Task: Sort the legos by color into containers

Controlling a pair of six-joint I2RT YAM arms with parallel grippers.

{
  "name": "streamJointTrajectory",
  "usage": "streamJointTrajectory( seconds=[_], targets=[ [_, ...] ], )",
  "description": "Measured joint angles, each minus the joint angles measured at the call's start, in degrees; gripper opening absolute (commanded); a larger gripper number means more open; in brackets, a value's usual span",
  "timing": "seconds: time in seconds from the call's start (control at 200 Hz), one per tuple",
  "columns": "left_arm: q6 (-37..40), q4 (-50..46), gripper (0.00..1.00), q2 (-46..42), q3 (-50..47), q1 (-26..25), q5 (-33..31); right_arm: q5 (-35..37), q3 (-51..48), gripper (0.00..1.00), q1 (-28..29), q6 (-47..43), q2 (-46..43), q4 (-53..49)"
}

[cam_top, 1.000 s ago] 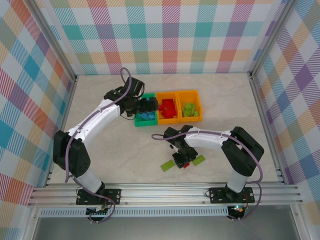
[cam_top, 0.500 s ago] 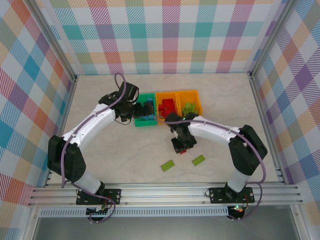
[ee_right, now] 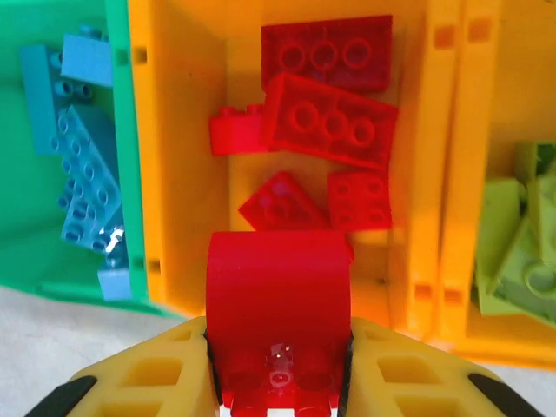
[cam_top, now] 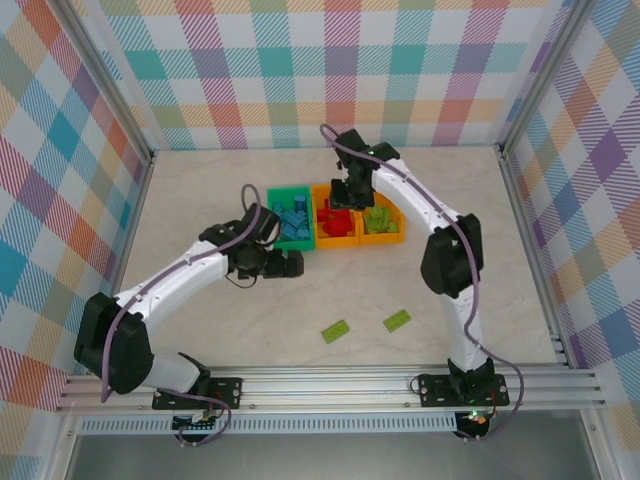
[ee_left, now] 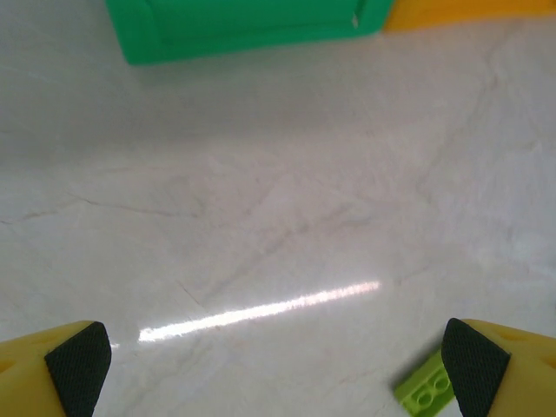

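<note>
Pale table (cam_top: 450, 200) with three bins (cam_top: 337, 241), two lime legos (cam_top: 336, 330).

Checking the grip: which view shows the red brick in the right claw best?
Right wrist: the red brick sits large in the right claw. In top external the claw hangs over the bins, brick too small.

Pastel plaid walls (cam_top: 340, 70) enclose a glossy marble-look table (cam_top: 450, 210).
</note>
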Motion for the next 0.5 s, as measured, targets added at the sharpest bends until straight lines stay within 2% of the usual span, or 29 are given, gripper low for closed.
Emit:
streamJointTrajectory(
  seconds=[0.115, 0.21, 0.265, 0.32, 0.405, 0.5],
  targets=[
    [2.12, -0.07, 0.99, -0.04, -1.4, -6.47, -0.39, -0.59, 10.14, 0.31, -0.87, 0.22, 7.43, -4.37],
    [3.93, 0.37, 0.98, 0.5, -1.4, -11.74, -0.74, -1.16, 14.12, 0.36, -2.14, 0.59, 10.49, -6.4],
    [4.98, 0.48, 0.98, 0.96, -1.4, -13.97, -0.9, -1.51, 14.43, 0.45, -2.73, 0.85, 10.91, -7.06],
    [6.21, 1.14, 0.97, 1.4, -1.66, -15.76, -0.83, -1.99, 14.58, 0.63, -3.17, 1.46, 10.97, -7.63],
    [8.44, 1.7, 0.96, 2.29, -2.25, -18.03, -0.37, -2.86, 15.02, 0.67, -3.93, 1.55, 10.97, -8.17],
    [11.13, 1.84, 0.95, 4.57, -2.32, -20.57, 0.39, -4.28, 15.06, 0.76, -4.04, 1.46, 10.95, -8.24]
  ],
)
